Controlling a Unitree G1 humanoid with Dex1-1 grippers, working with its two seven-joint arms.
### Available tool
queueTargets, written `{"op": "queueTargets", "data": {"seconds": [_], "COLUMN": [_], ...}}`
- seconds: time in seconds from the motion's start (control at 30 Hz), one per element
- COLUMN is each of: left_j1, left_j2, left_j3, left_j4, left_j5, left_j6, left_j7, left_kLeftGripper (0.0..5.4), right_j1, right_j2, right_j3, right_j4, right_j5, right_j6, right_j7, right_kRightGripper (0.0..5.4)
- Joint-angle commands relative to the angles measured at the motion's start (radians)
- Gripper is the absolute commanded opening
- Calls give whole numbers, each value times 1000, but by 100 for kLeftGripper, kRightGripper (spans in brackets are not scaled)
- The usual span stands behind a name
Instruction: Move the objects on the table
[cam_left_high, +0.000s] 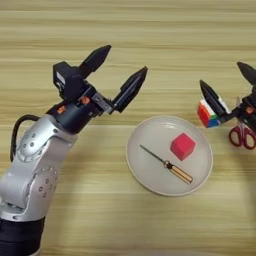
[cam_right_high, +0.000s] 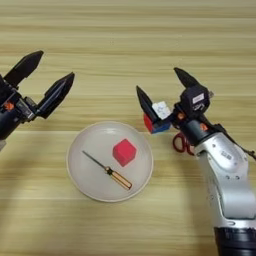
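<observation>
A small red cube (cam_left_high: 182, 146) and an orange-and-black handled screwdriver (cam_left_high: 167, 164) lie on the round cream plate (cam_left_high: 150, 135). The multicoloured puzzle cube (cam_right_high: 156, 119) rests on the table just right of the plate. My right gripper (cam_right_high: 157, 80) is open wide above it; its left finger crosses in front of the cube, and the cube sits well below the two fingers. My left gripper (cam_left_high: 126, 60) hangs open above the table, up and left of the plate, holding nothing.
Red-handled scissors (cam_right_high: 181, 142) lie on the table just right of the puzzle cube, partly under my right wrist. My left forearm (cam_left_high: 35, 165) fills the lower left of the view.
</observation>
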Motion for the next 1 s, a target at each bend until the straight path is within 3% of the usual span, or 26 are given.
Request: {"op": "queueTargets", "data": {"seconds": [0.03,0.23,0.53,1.0], "left_j1": [-1,28,75,94], "left_j2": [-5,-18,-44,-127], "left_j3": [-5,-21,-67,-31], "left_j4": [2,9,106,296], "left_j5": [31,113,368,513], "left_j6": [-19,-64,-244,-382], "left_j7": [11,39,125,304], "left_kLeftGripper": [540,540,540,540], "right_j1": [14,28,45,65], "right_j2": [-18,-18,-43,-135], "right_j3": [11,28,55,125], "right_j4": [-35,-72,-77,-53], "right_j5": [19,31,47,53], "right_j6": [20,31,48,84], "right_j7": [23,28,75,233], "right_kRightGripper": [535,535,535,535]}}
